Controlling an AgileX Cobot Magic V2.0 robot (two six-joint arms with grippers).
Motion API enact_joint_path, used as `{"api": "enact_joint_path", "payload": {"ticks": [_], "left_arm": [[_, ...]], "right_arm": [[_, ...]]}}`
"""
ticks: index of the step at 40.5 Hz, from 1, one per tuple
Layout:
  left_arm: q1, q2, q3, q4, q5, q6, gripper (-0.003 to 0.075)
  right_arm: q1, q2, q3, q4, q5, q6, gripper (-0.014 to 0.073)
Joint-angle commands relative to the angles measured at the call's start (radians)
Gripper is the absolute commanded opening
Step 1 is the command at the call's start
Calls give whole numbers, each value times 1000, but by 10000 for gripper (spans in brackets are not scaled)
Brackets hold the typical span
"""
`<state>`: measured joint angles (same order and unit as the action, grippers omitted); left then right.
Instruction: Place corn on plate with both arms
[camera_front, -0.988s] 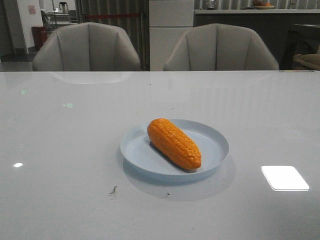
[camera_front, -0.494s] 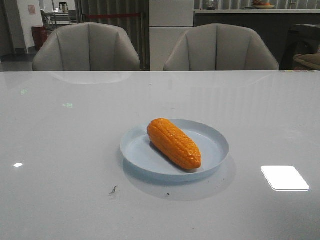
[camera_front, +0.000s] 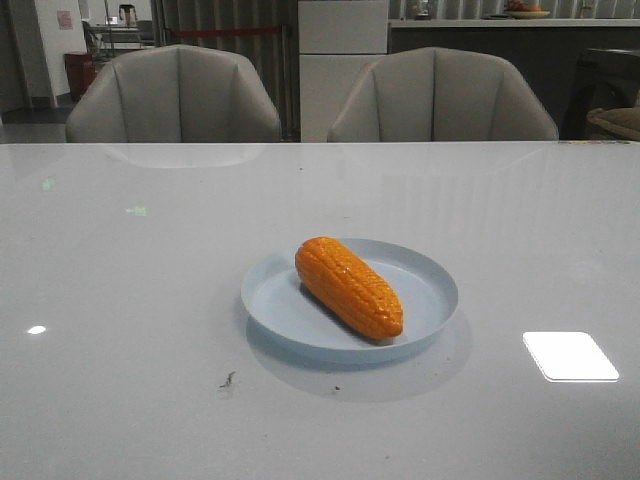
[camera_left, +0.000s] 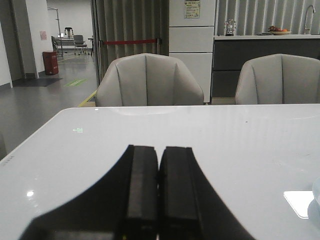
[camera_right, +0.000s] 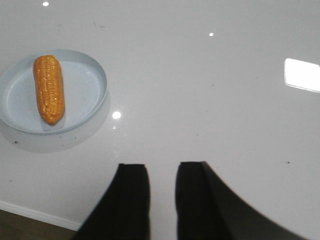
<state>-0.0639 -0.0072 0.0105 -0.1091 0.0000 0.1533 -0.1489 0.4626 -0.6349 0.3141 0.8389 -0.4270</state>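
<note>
The orange corn (camera_front: 348, 286) lies diagonally inside the pale-blue plate (camera_front: 430, 280) at the middle of the white table. The right wrist view also shows the corn (camera_right: 48, 89) lying on the plate (camera_right: 85, 85). No arm shows in the front view. My left gripper (camera_left: 159, 150) is shut and empty, its black fingers pressed together above the table, with only the plate's edge (camera_left: 316, 199) in sight. My right gripper (camera_right: 162, 167) is open and empty, with a narrow gap between the fingers, above the table near its edge and well apart from the plate.
Two grey chairs (camera_front: 178, 95) (camera_front: 440, 97) stand behind the table's far edge. A bright light patch (camera_front: 569, 355) reflects on the table right of the plate. A small dark speck (camera_front: 227, 379) lies on the table in front of the plate. The table's near edge (camera_right: 30, 212) shows beside my right gripper.
</note>
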Motion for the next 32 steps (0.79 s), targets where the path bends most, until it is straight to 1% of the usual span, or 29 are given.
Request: {"api": "enact_joint_path", "payload": {"ticks": [1,2,3,5,7,11,13,17,21,24,27,29,32], "left_arm": [[2,5,37,-7,-81,-7,95],[2,5,37,-7,-81,-7,95],[2,5,37,-7,-81,-7,95],[2,5,37,-7,-81,-7,95],[2,5,37,-7,-81,-7,95],[2,5,37,-7,-81,-7,95],[2,5,37,-7,-81,-7,95],[2,5,37,-7,-81,-7,95],[2,5,37,-7,-81,-7,95],[2,5,37,-7,-81,-7,95],[2,5,37,-7,-81,-7,95],[2,5,37,-7,-81,-7,95],[2,5,37,-7,-81,-7,95]], "right_arm": [[-3,-66,36,-20,-96,-12,85],[0,-85,65,-20,-116,-10,55],[5,-111,88,-20,-134,-6,48],[23,-160,144,-20,-179,-5,61],[50,-213,198,-22,-234,-3,55],[128,-332,299,-46,-379,38,55],[160,-383,344,-80,-458,77,55],[201,-459,409,-193,-557,188,55],[206,-497,473,-281,-605,333,55],[204,-497,535,-301,-630,414,55],[204,-497,597,-298,-690,427,55],[204,-497,648,-296,-771,427,55],[205,-497,642,-296,-735,427,55]]}}
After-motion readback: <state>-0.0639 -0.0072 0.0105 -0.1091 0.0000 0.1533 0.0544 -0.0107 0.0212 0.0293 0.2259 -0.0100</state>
